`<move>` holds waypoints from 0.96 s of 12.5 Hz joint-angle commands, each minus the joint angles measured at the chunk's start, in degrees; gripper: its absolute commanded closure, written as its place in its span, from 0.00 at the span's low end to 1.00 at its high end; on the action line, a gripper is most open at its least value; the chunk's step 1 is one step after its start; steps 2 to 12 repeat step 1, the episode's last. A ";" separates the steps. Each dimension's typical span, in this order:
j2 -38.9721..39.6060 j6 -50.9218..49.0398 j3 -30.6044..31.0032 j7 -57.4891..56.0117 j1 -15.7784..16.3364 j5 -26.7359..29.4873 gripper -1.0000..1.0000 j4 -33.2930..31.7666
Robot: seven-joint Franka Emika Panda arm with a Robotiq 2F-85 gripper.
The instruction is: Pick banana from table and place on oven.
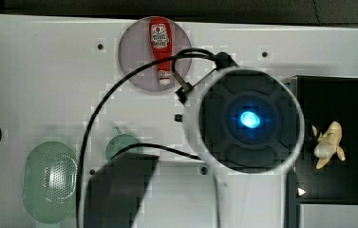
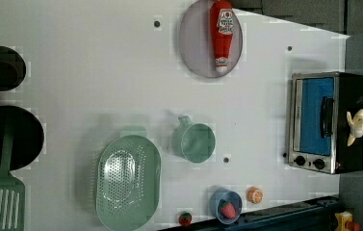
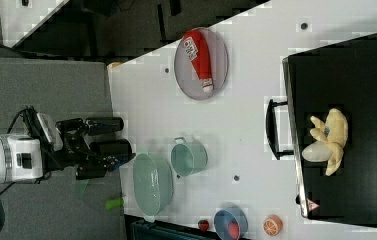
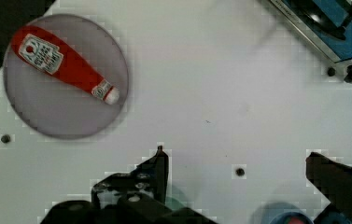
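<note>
The banana (image 3: 327,140) lay on the black top of the oven (image 3: 356,75), not on the table (image 3: 256,65) — in the right view it sat near the middle of the top panel, a little back from the front edge where the door handle projects. As placed, the task looked essentially done.

The gripper (image 3: 107,142) hung well clear of it, out over the table, its fingers spread wide with nothing between them.

Judged by its look, the banana was a small, light plastic toy — stiff in the pale core, with splayed peel flaps that would probably flex or snag. If it had to be taken up again, the rounded cream body between the flaps seemed the safest hold; pinching a flap would likely let it twist. Its smooth surface might slip under a light squeeze.

The left view showed what the top view hid: the oven's blue glass door and knobs, plus a blue bowl (image 2: 226,206) and an orange slice (image 2: 254,195) near the table's edge. In the top view the arm's round body covered much of the table beside the oven. The wrist view gave the ketchup bottle (image 4: 66,65) on its plate (image 4: 94,116) and the open fingertips over bare table.
</note>
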 commanded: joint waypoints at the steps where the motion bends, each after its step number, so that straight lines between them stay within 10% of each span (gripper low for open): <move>1: 0.18 -1.14 0.85 2.40 -0.53 -0.90 0.00 0.39; 12: 0.18 -1.14 0.85 2.40 -0.53 -0.90 0.00 0.39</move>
